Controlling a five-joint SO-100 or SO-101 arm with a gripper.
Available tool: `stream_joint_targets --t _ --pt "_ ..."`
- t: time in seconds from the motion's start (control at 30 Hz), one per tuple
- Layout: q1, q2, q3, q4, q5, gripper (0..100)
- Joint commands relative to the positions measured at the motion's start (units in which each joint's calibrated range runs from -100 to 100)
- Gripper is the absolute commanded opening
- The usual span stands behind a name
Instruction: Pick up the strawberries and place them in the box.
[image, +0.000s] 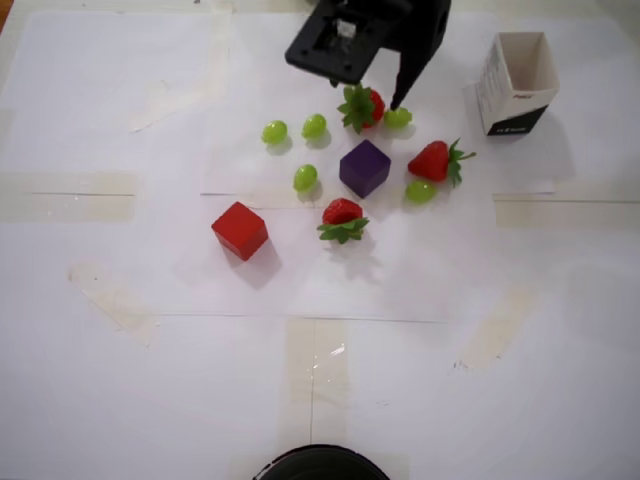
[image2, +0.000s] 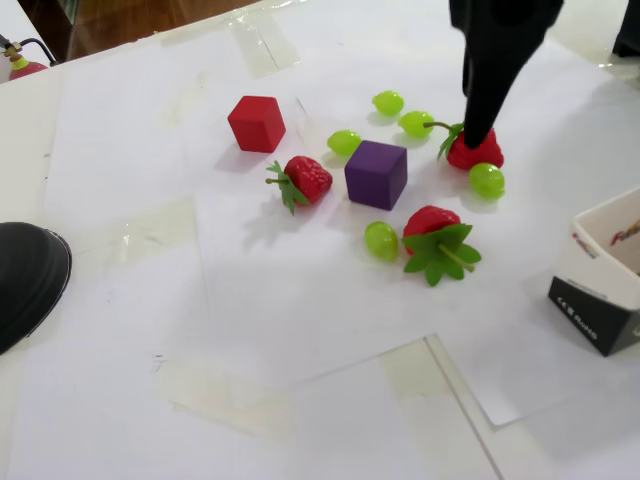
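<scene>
We see the black fingers (image2: 478, 120) pointing down over the far strawberry (image2: 478, 150).
Two more strawberries (image2: 305, 178) (image2: 432, 222) flank the purple cube (image2: 376, 173); green grapes (image2: 381, 240) lie around, the red cube (image2: 256, 123) apart, the box (image2: 608, 290) at right.

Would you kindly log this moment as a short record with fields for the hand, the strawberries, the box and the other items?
hand: hand lowered over the top strawberry, open, straddling it
strawberries: three, all on the paper; others at and in the overhead view
box: box upright at upper right, nothing visible inside
other items: purple cube, red cube, five green grapes, e.g.
</scene>
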Motion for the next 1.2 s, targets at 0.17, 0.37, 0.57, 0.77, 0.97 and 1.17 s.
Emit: stream_joint_targets --t 0.17,0.37,0.57,0.77,0.97,1.17 --pt "0.2 0.8 5.6 -7.4 -1.5 29" --pt "0.4 1.2 6.6 -9.0 -1.5 28" --pt "0.6 0.7 7.5 -10.5 -1.4 28" --pt "0.1 0.7 10.3 -14.3 -1.6 28" --pt "0.1 0.4 10.5 -13.9 -1.4 23" --pt "0.0 0.4 10.6 -13.5 -0.5 23"
